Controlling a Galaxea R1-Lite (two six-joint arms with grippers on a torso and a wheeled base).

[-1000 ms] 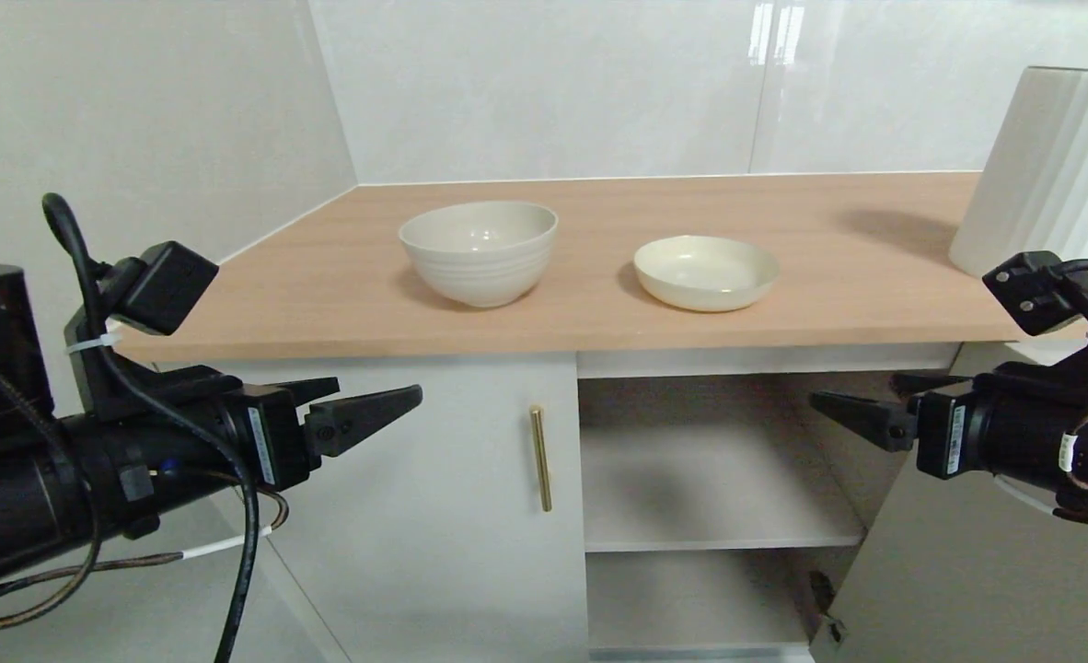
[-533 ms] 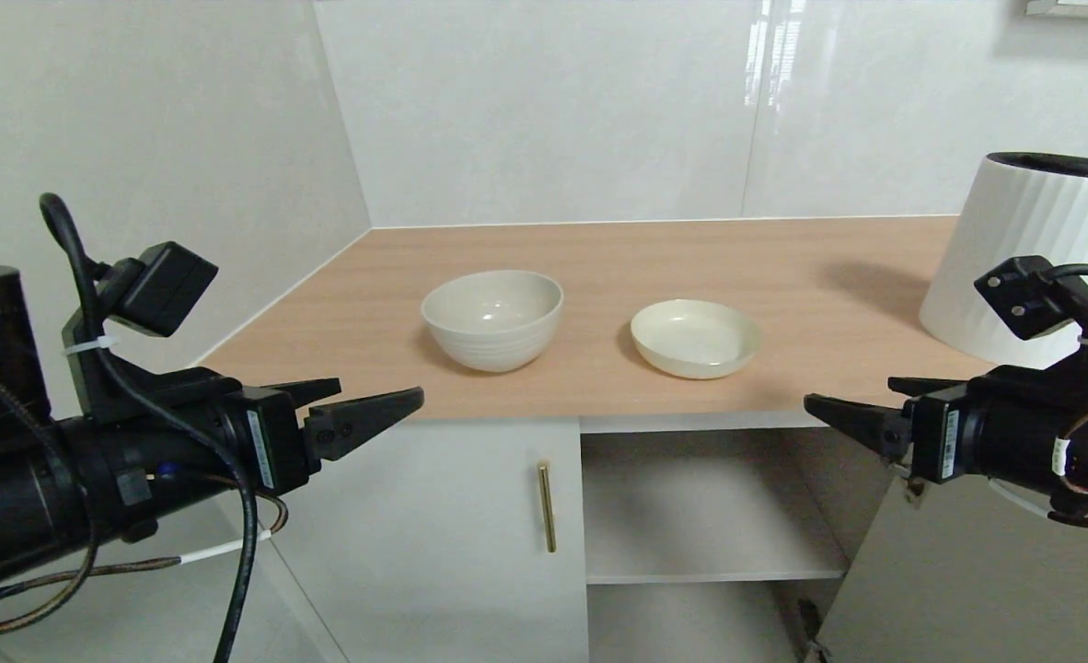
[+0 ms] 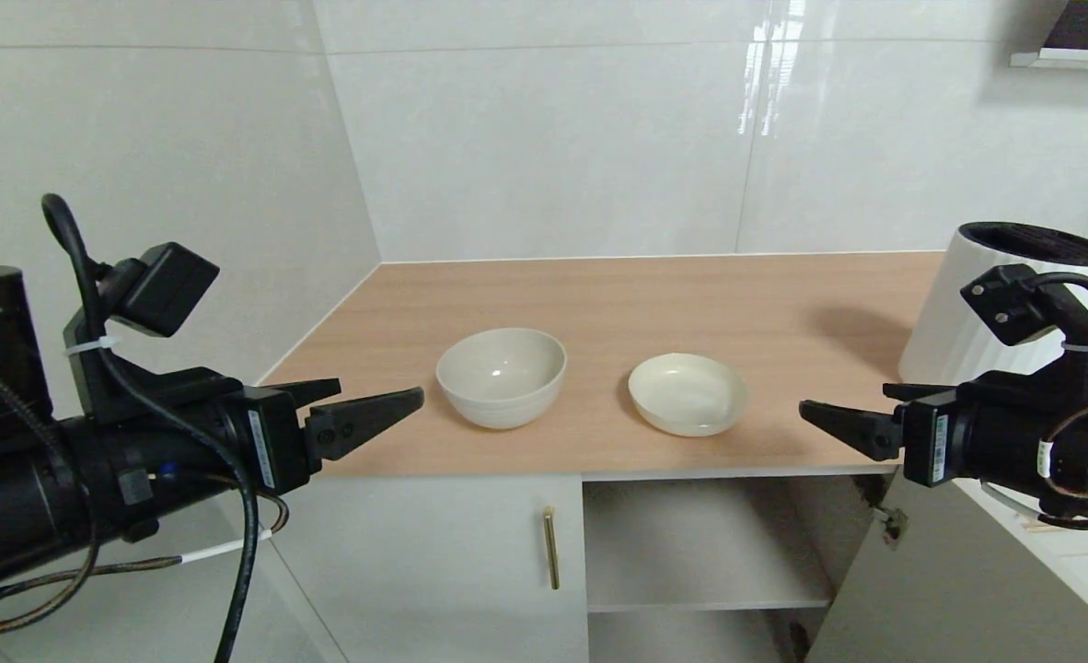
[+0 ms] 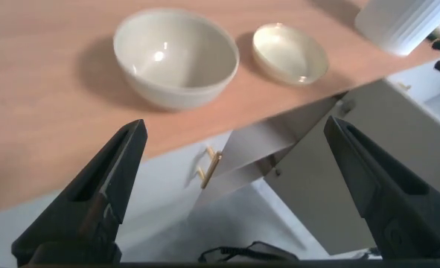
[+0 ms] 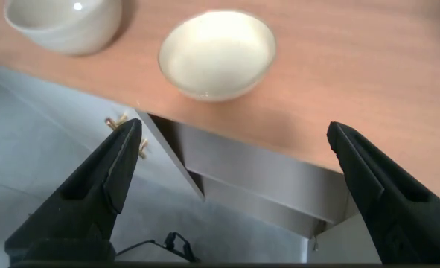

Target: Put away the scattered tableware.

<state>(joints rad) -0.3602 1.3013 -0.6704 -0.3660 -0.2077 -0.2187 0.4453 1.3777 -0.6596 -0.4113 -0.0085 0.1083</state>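
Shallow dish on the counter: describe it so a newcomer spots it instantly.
Find the wooden countertop against the white wall. Two pale dishes sit near its front edge. The shallow dish is the lower, creamier one above the open cupboard; the deep bowl beside it stands taller.

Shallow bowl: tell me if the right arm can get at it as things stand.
Probably yes: the right gripper hangs open to the right of the shallow bowl, with only bare countertop between them.

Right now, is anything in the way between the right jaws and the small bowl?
Nothing visible is. The right jaws hang open by the counter's front edge, and only bare wood lies between them and the small bowl. The white ribbed container stands behind them, off that path.
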